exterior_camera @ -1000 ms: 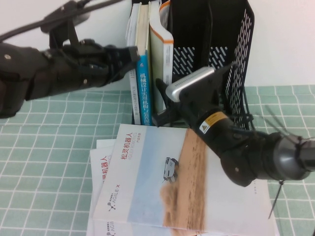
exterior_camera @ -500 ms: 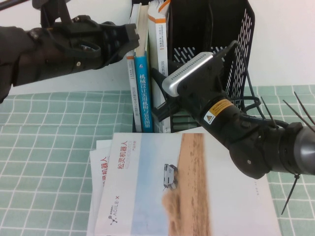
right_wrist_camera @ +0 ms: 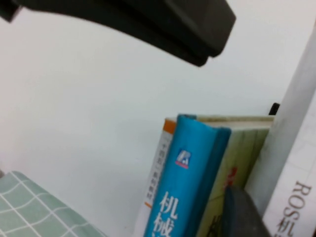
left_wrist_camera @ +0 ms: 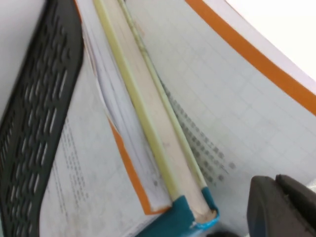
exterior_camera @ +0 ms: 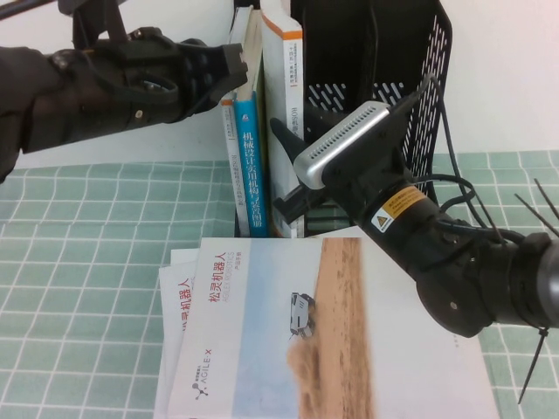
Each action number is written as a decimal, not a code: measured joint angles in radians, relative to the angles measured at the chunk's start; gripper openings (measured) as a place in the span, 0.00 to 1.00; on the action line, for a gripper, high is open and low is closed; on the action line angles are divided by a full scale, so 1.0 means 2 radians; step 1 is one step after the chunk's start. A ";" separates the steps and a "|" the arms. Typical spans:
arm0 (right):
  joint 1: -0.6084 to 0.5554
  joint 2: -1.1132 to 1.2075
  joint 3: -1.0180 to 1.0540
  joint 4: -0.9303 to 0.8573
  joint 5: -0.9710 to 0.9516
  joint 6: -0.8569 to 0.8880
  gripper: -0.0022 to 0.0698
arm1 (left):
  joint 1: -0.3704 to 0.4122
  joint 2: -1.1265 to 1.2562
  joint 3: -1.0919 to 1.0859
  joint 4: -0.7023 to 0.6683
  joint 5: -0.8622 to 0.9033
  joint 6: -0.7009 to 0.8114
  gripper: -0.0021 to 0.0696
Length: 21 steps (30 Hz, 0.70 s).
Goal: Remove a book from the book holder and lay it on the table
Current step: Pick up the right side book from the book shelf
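Note:
The white book (exterior_camera: 285,96) with the orange band stands upright in the left compartment of the black book holder (exterior_camera: 410,78). My right gripper (exterior_camera: 281,168) is open at its spine, low down. In the right wrist view the lower finger (right_wrist_camera: 239,212) sits between the book (right_wrist_camera: 296,187) and a yellow-green book, and the upper finger (right_wrist_camera: 173,24) is far above. My left gripper (exterior_camera: 234,65) is shut and empty at the top of the books. In the left wrist view it (left_wrist_camera: 284,207) lies beside the book's cover (left_wrist_camera: 222,89).
A blue-spined book (exterior_camera: 253,166) and thinner books stand left of the white book. Brochures with a sand-and-sky photo (exterior_camera: 288,323) lie stacked on the green checked table (exterior_camera: 87,244) in front of the holder. A white wall is behind.
My left arm has risen to the book tops. The white book is still upright. My right gripper has shifted slightly along its spine.

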 joint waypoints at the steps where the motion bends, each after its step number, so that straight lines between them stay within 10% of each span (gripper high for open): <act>1: 0.001 -0.002 0.001 0.001 0.004 -0.004 0.37 | 0.000 0.000 0.000 -0.002 -0.002 0.000 0.03; 21: -0.001 -0.134 0.006 0.032 0.004 -0.114 0.27 | 0.000 -0.013 -0.043 0.009 0.015 0.012 0.03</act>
